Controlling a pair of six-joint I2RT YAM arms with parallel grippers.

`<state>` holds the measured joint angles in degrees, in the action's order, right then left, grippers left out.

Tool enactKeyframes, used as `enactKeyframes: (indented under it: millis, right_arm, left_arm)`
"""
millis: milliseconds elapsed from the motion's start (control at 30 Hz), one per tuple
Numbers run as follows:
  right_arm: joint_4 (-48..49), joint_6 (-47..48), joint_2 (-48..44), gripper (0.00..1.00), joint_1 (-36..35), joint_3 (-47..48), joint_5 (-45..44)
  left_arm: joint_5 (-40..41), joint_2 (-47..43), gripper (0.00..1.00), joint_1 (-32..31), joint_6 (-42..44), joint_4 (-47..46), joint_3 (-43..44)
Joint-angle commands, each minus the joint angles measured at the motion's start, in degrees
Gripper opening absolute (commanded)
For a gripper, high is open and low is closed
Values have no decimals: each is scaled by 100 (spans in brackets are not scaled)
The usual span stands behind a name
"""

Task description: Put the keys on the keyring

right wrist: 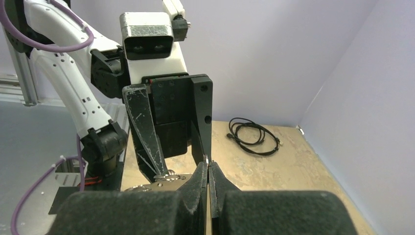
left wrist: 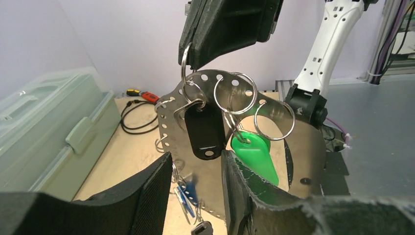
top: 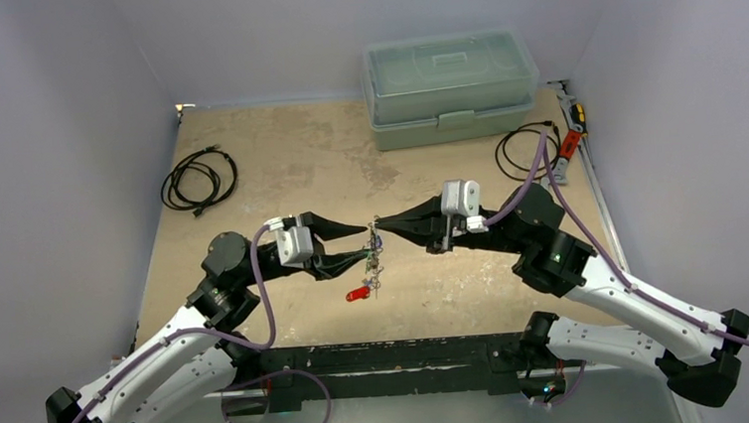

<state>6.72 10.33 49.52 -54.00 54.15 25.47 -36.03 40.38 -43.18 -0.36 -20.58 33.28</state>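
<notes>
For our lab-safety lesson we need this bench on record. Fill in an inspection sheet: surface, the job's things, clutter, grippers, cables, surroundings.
Surface: brown board table, scuffed pale in places.
Job's things: keyring, a perforated metal band, up in the air between the arms; black tag, green tag and blue keys hang on it; red tag lowest.
Clutter: lidded green box at the back; red-handled tool at the right edge.
Grippers: right gripper shut on a split ring; left gripper fingers apart at the keyring, grip unclear.
Cables: black coil left, second coil right; purple cable along each arm.
Surroundings: plain pale walls.
</notes>
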Motion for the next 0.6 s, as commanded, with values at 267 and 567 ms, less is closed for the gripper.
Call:
enactKeyframes:
  millis: [267, 567]
  right_arm:
    - [671, -187, 67, 0, -6, -36, 227]
    - [749, -240, 110, 0, -6, -71, 277]
  left_arm:
    - [-121, -4, 40, -7, -298, -425, 194]
    - [-337, 5, 35, -17, -425, -623, 152]
